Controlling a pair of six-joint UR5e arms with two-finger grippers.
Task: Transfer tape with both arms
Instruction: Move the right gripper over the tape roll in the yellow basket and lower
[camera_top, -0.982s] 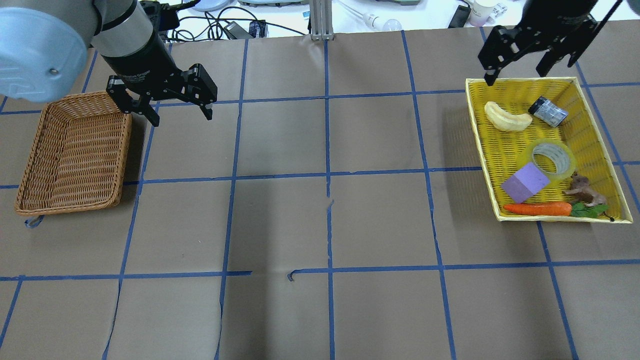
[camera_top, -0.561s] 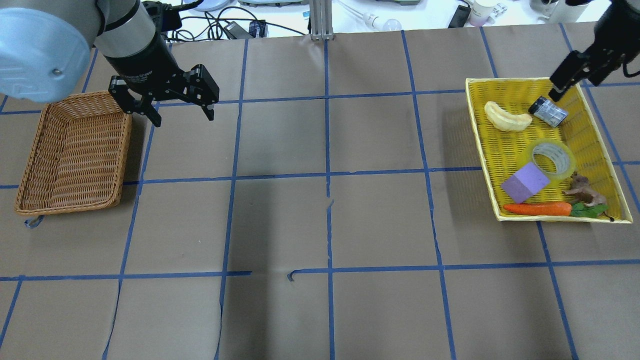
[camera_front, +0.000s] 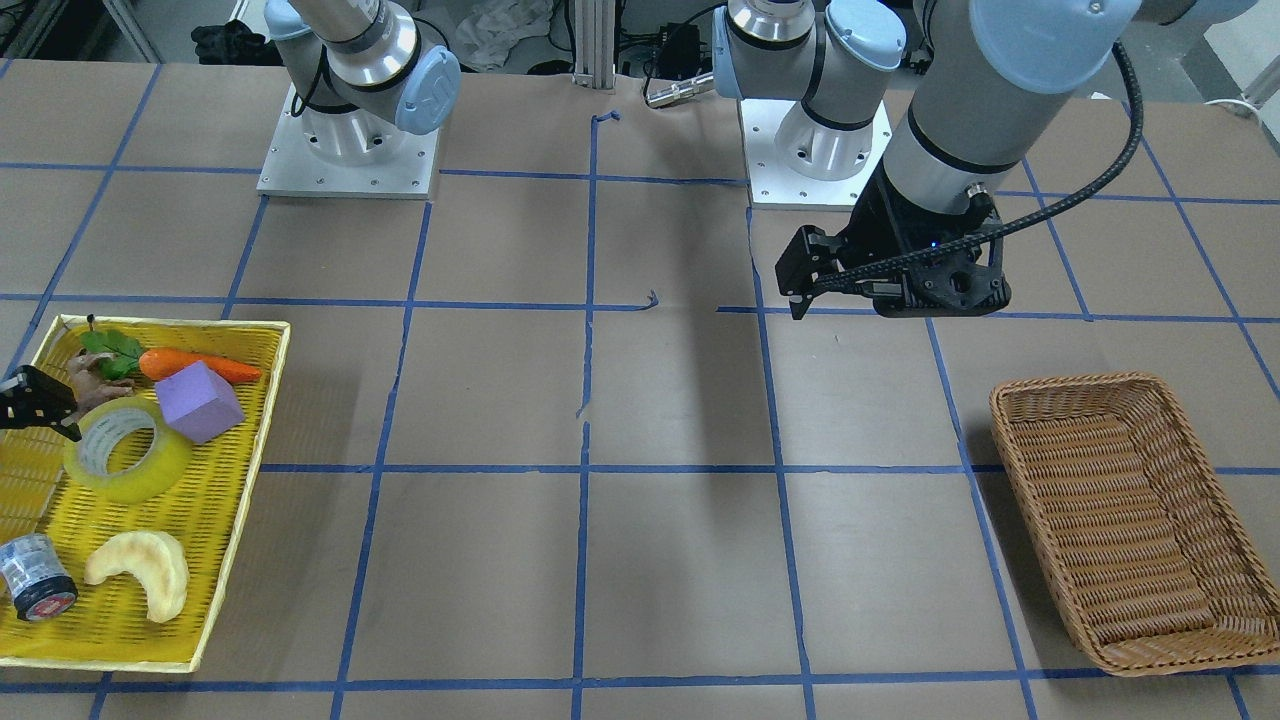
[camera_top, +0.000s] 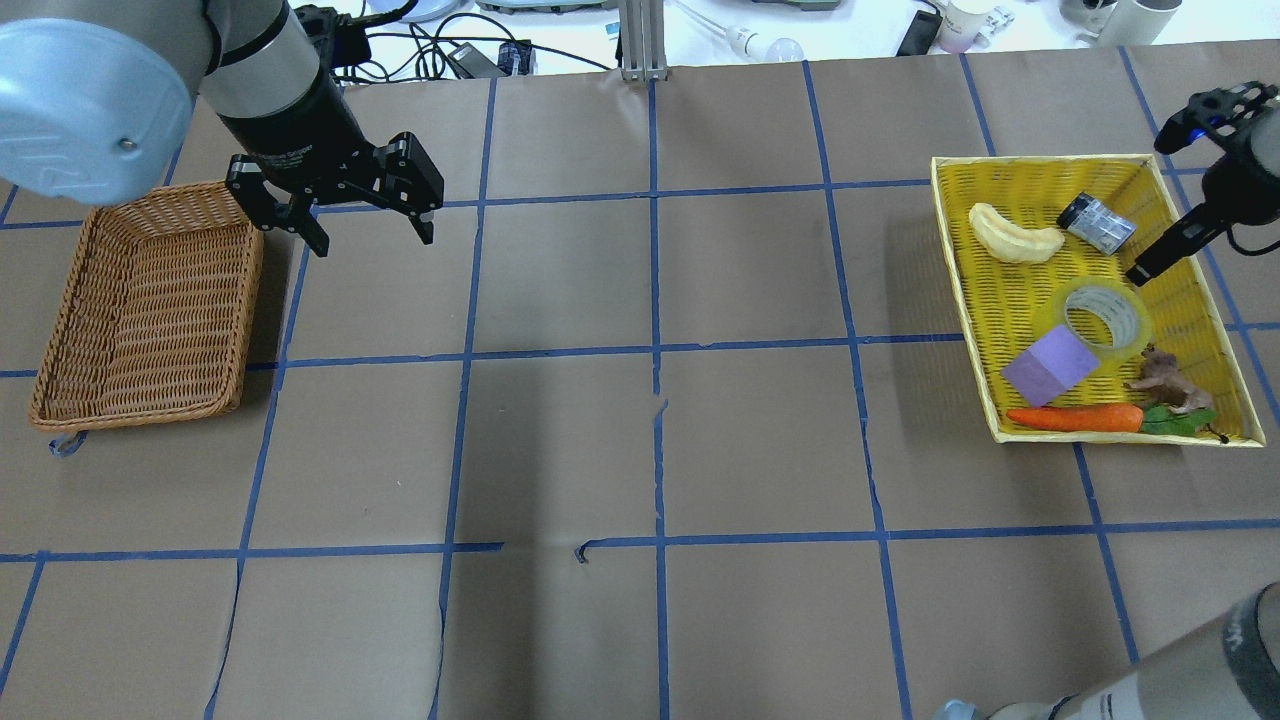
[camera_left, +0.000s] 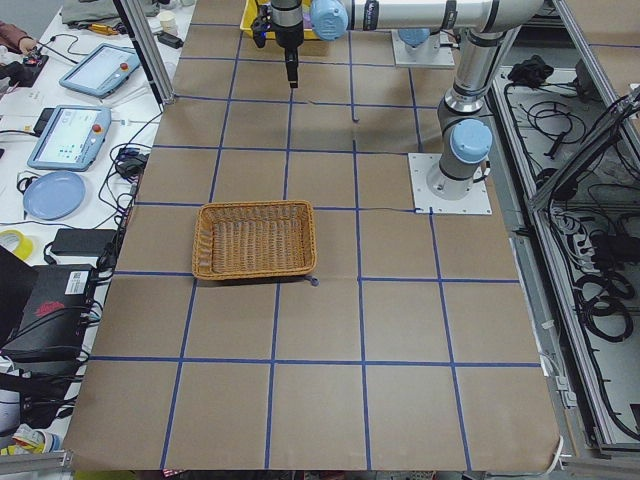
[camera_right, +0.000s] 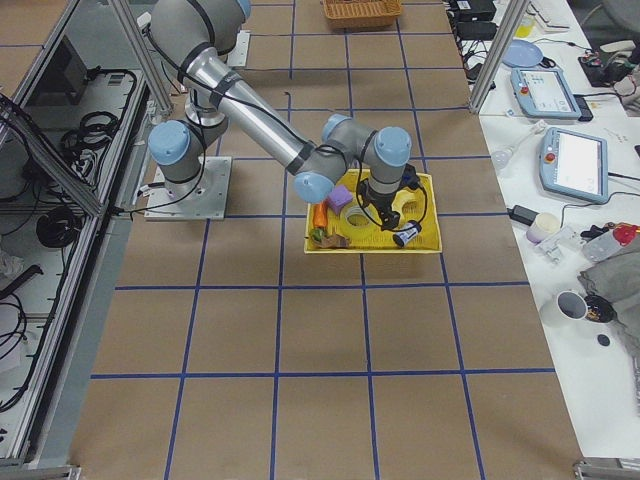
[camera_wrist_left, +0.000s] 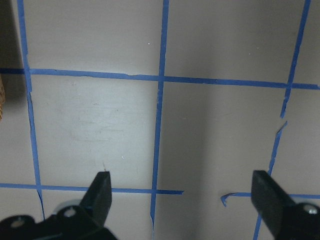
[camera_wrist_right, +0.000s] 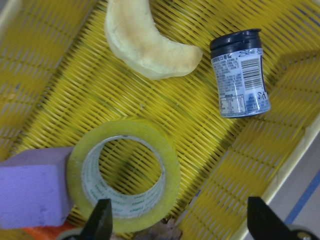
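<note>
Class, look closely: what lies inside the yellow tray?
Inside the yellow tray: the tape, a purple block, a carrot with green leaves, a brown animal figure, a bread crescent and a small labelled bottle. The tray floor beneath each item is covered.

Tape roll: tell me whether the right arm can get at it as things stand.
Probably yes. The right hand is open above the tape, which lies flat and uncovered in the yellow tray; the purple block and the brown animal figure crowd it.

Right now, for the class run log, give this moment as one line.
tape: flat in yellow tray, ungrasped | right jaws: open, over tray near tape | left jaws: open, beside wicker basket | transfer: not started
</note>
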